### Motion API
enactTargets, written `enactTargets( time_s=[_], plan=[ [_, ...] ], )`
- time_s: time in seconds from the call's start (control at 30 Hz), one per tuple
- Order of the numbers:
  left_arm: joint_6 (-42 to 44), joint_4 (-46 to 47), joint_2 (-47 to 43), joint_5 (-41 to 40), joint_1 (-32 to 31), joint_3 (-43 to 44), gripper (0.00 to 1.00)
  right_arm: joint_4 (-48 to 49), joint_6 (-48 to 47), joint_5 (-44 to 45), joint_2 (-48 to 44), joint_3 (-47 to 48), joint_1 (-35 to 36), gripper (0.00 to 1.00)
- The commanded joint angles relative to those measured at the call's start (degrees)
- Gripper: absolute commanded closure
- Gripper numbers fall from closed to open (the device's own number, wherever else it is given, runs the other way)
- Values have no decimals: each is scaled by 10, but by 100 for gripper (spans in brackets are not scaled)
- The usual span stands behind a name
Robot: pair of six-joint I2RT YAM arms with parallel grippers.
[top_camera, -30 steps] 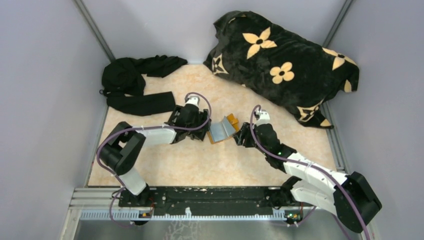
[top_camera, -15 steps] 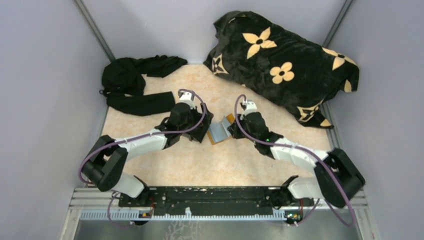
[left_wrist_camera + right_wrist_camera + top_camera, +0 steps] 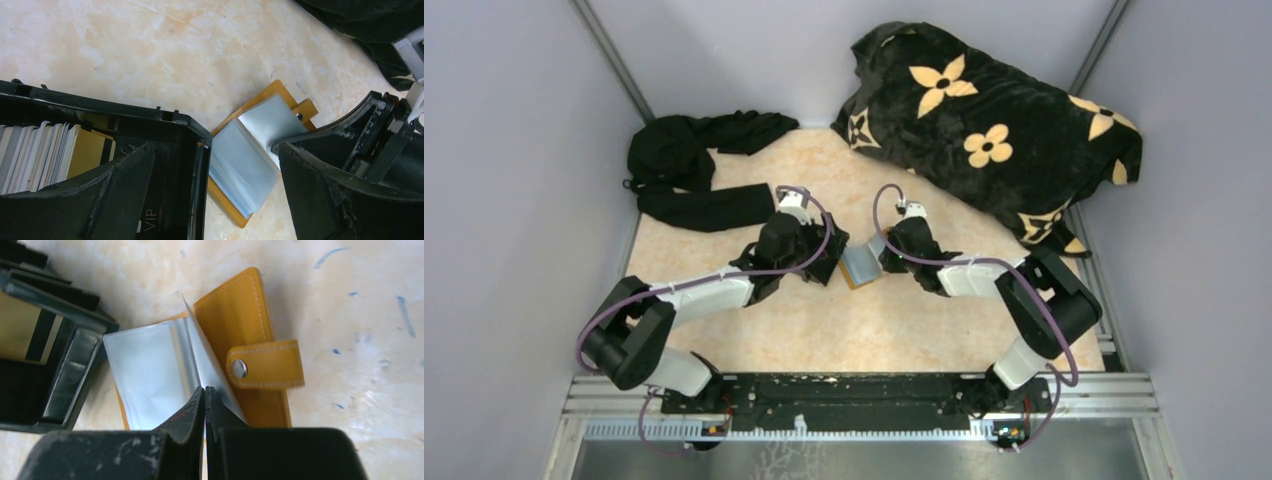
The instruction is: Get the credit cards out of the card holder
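Note:
The orange card holder (image 3: 854,281) (image 3: 235,305) lies open on the marble table between both arms. Silvery-grey plastic sleeves (image 3: 247,160) (image 3: 145,367) fill its inside. One of them stands up on edge from the spine (image 3: 201,357), and my right gripper (image 3: 205,389) (image 3: 885,258) is shut on its thin edge. My left gripper (image 3: 215,147) (image 3: 832,262) hangs open just left of the holder, one finger over the black box and the other over the holder's right side, gripping nothing.
A black open-topped box (image 3: 190,125) (image 3: 75,360) with several cards standing in it touches the holder's left edge. A flowered black blanket (image 3: 994,130) lies at the back right and dark clothing (image 3: 694,165) at the back left. Grey walls close in on both sides.
My right arm has reached forward and left, and its gripper has shut on a silvery plastic sleeve in the holder. The left gripper has risen, staying open.

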Motion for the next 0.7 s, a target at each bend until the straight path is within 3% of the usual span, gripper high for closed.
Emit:
enactTargets(
  time_s=[0.0,0.3,0.57,0.67],
  plan=[
    [-13,48,-6,27,-6,-12,1,-7,29,63,-39,-20,-22,100],
    [-19,64,19,53,-8,-5,1,-44,76,113,-76,-62,-45,100],
    [-24,53,82,80,-65,45,2,-26,42,37,-154,-60,-38,100],
    [-38,57,114,92,-83,60,4,-46,6,37,-173,-38,-34,91]
  ],
)
